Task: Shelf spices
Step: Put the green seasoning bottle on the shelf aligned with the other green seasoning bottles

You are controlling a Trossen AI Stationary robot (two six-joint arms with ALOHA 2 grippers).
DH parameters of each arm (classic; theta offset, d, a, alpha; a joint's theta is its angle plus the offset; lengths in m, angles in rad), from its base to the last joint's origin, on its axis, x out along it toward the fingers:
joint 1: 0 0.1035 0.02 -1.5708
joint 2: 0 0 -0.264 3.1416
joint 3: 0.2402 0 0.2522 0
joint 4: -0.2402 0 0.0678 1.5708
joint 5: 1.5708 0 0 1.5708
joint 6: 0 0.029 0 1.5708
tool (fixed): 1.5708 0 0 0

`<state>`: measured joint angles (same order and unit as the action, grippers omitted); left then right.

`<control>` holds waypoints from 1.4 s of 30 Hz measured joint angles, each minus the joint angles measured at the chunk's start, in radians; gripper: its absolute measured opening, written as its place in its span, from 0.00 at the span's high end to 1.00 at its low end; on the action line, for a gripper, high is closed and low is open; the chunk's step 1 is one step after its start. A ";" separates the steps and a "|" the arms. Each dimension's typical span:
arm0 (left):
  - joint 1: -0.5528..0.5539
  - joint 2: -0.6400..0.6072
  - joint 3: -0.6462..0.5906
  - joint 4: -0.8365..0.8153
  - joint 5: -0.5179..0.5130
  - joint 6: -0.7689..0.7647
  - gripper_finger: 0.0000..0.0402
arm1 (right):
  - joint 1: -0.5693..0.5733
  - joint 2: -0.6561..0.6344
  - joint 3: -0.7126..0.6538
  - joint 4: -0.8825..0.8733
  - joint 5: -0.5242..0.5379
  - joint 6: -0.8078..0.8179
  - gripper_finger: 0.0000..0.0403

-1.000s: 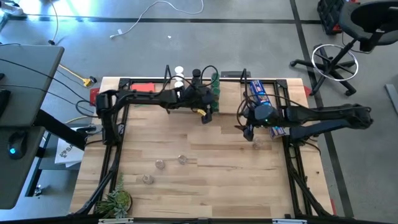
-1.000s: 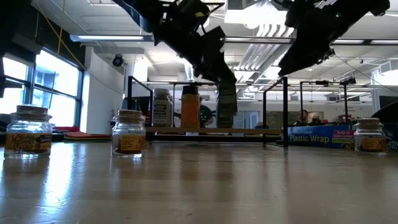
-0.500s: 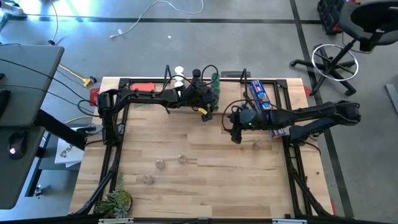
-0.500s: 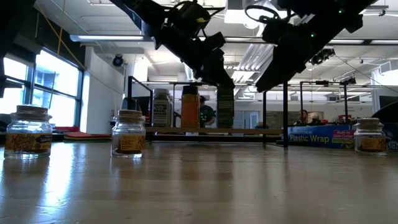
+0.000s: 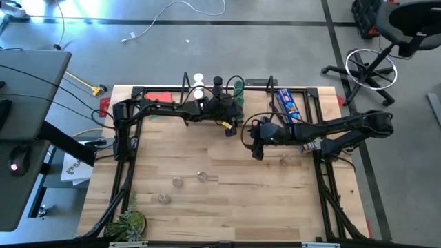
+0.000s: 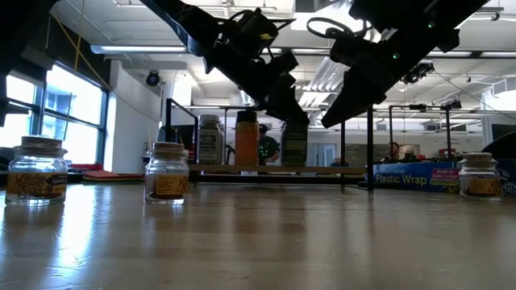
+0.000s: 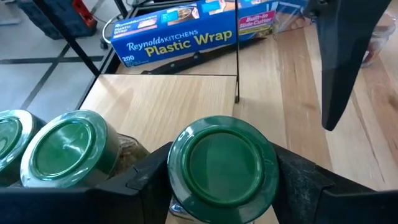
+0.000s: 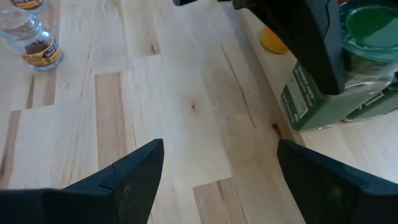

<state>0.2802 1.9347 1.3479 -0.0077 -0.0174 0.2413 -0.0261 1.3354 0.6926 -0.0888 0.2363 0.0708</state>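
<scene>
Blue box (image 7: 186, 37) lying beyond the shelf board is showing white and yellow lettering: "Reynolds KITCHENS Plastic Wrap", with "200" at its near end and a red panel reading "Built-In Slide Cutter", or so it seems, the smaller words being partly hidden. From table height the same box (image 6: 419, 176) is showing "Plastic Wrap" again. Labels on the spice jars (image 6: 167, 173) are carrying print, but none of it is reading clearly.

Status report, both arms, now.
Left pincer astride green-lid jar on the shelf. Right pincer open, empty, over bare table. Nothing blocking.
</scene>
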 joint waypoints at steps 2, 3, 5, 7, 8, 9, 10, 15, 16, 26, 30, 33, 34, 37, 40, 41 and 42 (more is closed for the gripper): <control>0.000 -0.001 0.000 0.006 -0.009 0.000 0.47 | 0.000 0.000 0.000 0.001 0.000 0.000 0.23; 0.000 -0.002 0.000 0.008 -0.015 0.002 0.46 | 0.000 0.000 0.000 0.004 0.000 -0.001 0.23; 0.000 -0.002 0.000 0.011 -0.020 0.005 0.45 | 0.000 0.000 0.000 0.007 0.000 -0.002 0.23; 0.001 -0.002 -0.001 0.011 -0.026 0.006 0.43 | 0.000 0.000 0.000 0.007 0.000 -0.001 0.23; 0.001 -0.002 -0.001 0.011 -0.026 0.006 0.42 | 0.000 0.000 0.000 0.009 0.000 -0.001 0.23; 0.001 -0.002 -0.001 0.011 -0.026 0.007 0.41 | 0.000 0.000 0.000 0.009 0.000 -0.002 0.23; 0.001 -0.002 -0.001 0.011 -0.026 0.007 0.40 | 0.000 0.000 0.000 0.009 0.000 -0.004 0.23; 0.001 -0.002 -0.001 0.013 -0.025 0.020 0.37 | 0.000 0.000 0.000 0.034 0.000 -0.008 0.23; 0.001 -0.002 -0.001 0.014 -0.025 0.024 0.36 | 0.000 0.000 0.000 0.040 0.000 -0.011 0.23; -0.013 -0.002 -0.002 0.037 -0.045 0.077 0.35 | -0.014 0.000 0.000 0.053 0.000 -0.026 0.23; -0.013 -0.002 -0.002 0.039 -0.045 0.094 0.35 | -0.026 0.000 0.000 0.055 0.000 -0.025 0.23; -0.013 -0.002 -0.002 0.039 -0.047 0.107 0.35 | -0.027 0.000 0.000 0.057 0.000 -0.026 0.23; -0.012 -0.002 -0.002 0.041 -0.048 0.110 0.35 | -0.027 0.000 0.000 0.057 0.000 -0.026 0.23; -0.012 -0.002 -0.002 0.059 -0.049 0.111 0.35 | -0.027 0.000 0.000 0.057 0.000 -0.027 0.23; -0.011 -0.003 0.013 0.044 -0.051 0.130 0.35 | -0.027 0.000 0.000 0.058 0.000 -0.030 0.23; -0.011 -0.003 0.024 0.033 -0.052 0.138 0.35 | -0.028 0.000 0.000 0.058 0.000 -0.037 0.23; -0.011 -0.003 0.036 0.022 -0.052 0.143 0.35 | -0.029 0.000 0.000 0.058 0.000 -0.042 0.23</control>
<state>0.2687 1.9319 1.3839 0.0141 -0.0696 0.3843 -0.0547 1.3357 0.6926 -0.0311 0.2363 0.0284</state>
